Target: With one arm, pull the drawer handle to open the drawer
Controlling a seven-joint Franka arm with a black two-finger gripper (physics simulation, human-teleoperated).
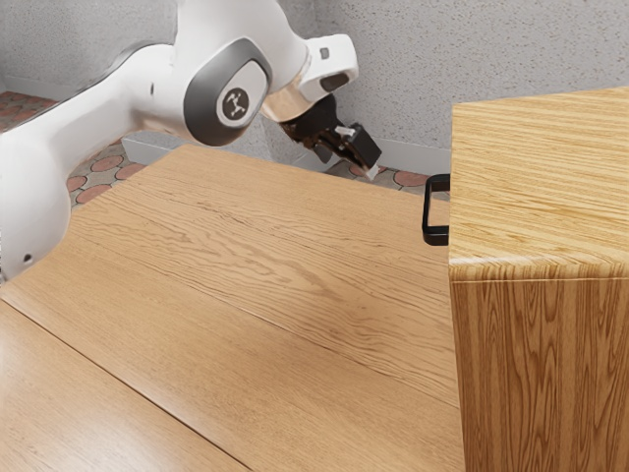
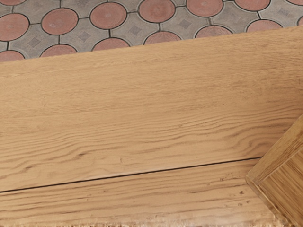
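Note:
A wooden drawer cabinet (image 1: pixel 541 177) stands on the table at the exterior view's right. Its black loop handle (image 1: pixel 435 209) sticks out from the face turned toward the arm; that face itself is hidden from this angle. My black gripper (image 1: pixel 352 160) hangs above the table's far edge, to the left of the handle and a little higher, a clear gap away from it. Its fingers look apart, open, with nothing between them. In the wrist view a corner of the cabinet (image 2: pixel 283 189) shows beside the table planks under my hand.
The wooden table (image 1: pixel 246 285) stretches wide between the arm and the cabinet. Beyond its far edge lies a floor of round red tiles (image 2: pixel 109 16), and a grey wall (image 1: pixel 413 59) stands behind.

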